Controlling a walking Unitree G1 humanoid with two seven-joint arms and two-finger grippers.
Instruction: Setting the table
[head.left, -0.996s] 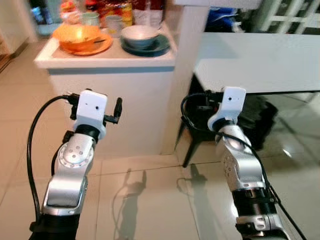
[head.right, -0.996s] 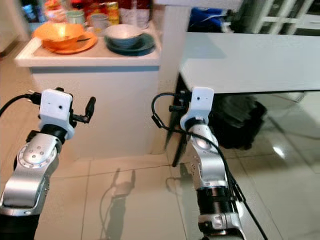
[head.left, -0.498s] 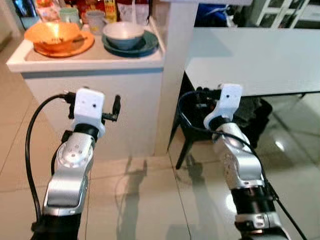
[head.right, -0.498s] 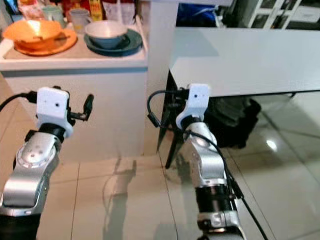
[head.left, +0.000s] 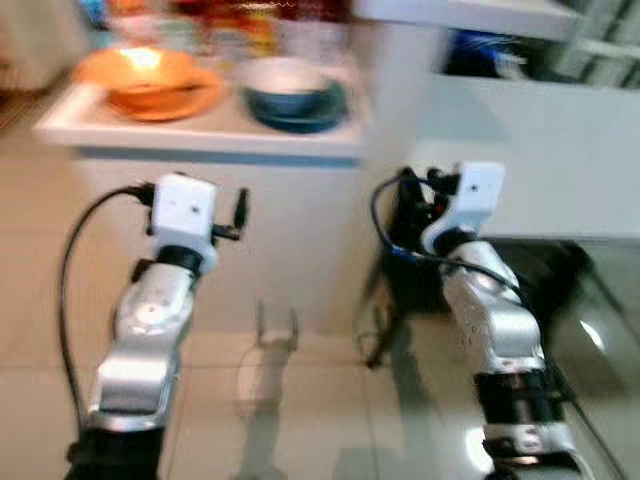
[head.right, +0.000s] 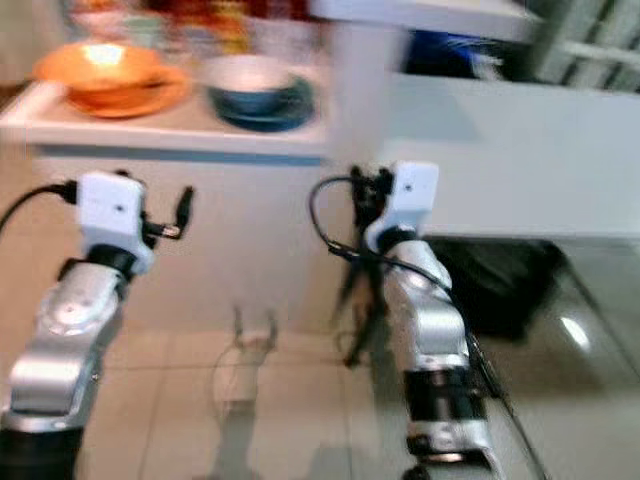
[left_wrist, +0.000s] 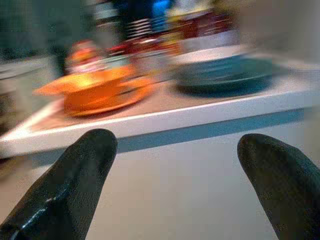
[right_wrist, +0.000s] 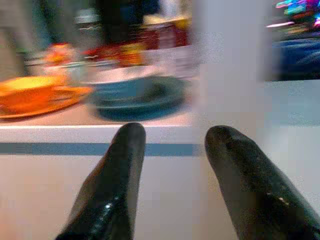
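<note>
An orange bowl (head.left: 143, 70) on an orange plate (head.left: 190, 98) and a pale bowl (head.left: 290, 78) on a dark teal plate (head.left: 300, 108) stand on the white counter (head.left: 200, 137) ahead. In the left wrist view the orange bowl (left_wrist: 97, 87) and the teal plate (left_wrist: 225, 75) lie beyond the counter's edge. My left gripper (left_wrist: 175, 142) is open and empty, held above the level of the counter top in front of its white wall. My right gripper (right_wrist: 172, 132) is open and empty too, raised near the counter's right corner. The whole picture is blurred.
Jars and packets (head.left: 230, 25) crowd the back of the counter. A white pillar (head.left: 395, 120) rises at its right corner. Right of that is a white table (head.left: 550, 160), with dark bags (head.left: 560, 270) and a chair leg (head.left: 385, 320) beneath. Glossy tiled floor (head.left: 300, 400) lies below.
The camera has swung, so the counter sits further right and lower in the eye views, now blurred. Both arms keep the same raised pose with fingers open.
</note>
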